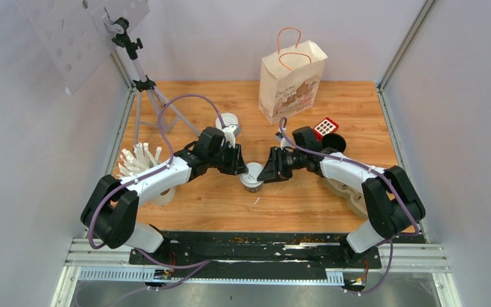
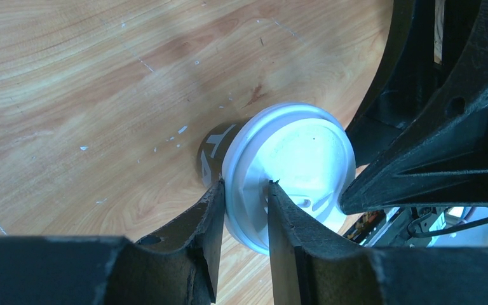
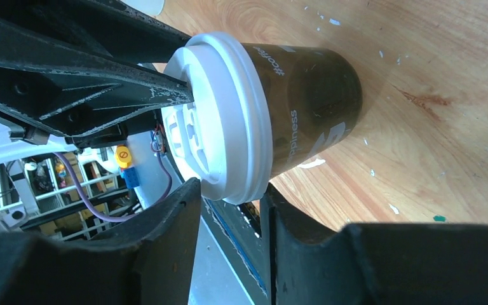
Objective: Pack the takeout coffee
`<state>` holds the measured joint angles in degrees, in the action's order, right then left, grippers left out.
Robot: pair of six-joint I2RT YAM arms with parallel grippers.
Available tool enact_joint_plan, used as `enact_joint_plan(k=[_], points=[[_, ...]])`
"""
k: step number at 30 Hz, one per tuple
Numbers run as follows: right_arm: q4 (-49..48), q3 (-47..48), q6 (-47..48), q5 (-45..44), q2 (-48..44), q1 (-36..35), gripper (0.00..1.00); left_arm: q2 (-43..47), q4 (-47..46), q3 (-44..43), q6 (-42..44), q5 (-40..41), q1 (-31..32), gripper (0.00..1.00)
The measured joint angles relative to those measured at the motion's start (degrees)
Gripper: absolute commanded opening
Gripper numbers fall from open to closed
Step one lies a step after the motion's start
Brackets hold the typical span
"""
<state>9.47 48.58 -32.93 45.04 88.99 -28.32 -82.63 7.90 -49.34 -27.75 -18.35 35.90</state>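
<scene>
A dark brown coffee cup [image 1: 252,178] with a white sip lid stands upright mid-way across the wooden table [image 1: 307,198], between both arms. The left gripper [image 2: 244,190] is narrowed, pinching the lid's rim. The right gripper [image 3: 229,197] straddles the opposite rim, jaws narrow; whether it grips cannot be told. A stack of white lids stands behind, near the paper bag [image 1: 292,80].

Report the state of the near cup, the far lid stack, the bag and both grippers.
near cup: upright, lidded, between both grippers.
far lid stack: upright, no gripper on it.
paper bag: standing upright, apart from the cup and the lid stack.
left gripper: shut on near cup's lid rim.
right gripper: around the same rim, grip unclear.
</scene>
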Motion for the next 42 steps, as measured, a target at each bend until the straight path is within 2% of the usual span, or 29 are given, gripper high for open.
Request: enact_joint_plan(k=[9, 13, 23, 33, 37, 42], points=[[-0.79, -0.76, -1.81, 0.02, -0.74, 0.31, 0.22, 0.00, 0.39, -0.04, 0.00, -0.07, -0.11, 0.36], [-0.79, -0.87, -1.88, -0.09, -0.92, 0.31, 0.21, 0.00, 0.61, -0.11, 0.02, -0.07, -0.11, 0.36], [-0.59, -0.96, -1.86, -0.61, -0.92, 0.35, 0.27, -0.04, 0.81, -0.20, 0.02, -0.09, -0.11, 0.36], [-0.50, -1.68, -0.46, -1.73, -0.94, 0.63, 0.49, -1.05, -0.24, -0.68, 0.02, -0.76, -0.04, 0.35], [3.78, 0.04, 1.77, -3.87, -1.88, 0.72, 0.49, -1.22, -0.35, -0.83, 0.02, -0.96, -0.04, 0.35], [11.37, 4.87, 5.92, -8.26, -4.13, 0.72, 0.40, -1.51, -0.44, -1.05, 0.00, -1.16, -0.02, 0.35]])
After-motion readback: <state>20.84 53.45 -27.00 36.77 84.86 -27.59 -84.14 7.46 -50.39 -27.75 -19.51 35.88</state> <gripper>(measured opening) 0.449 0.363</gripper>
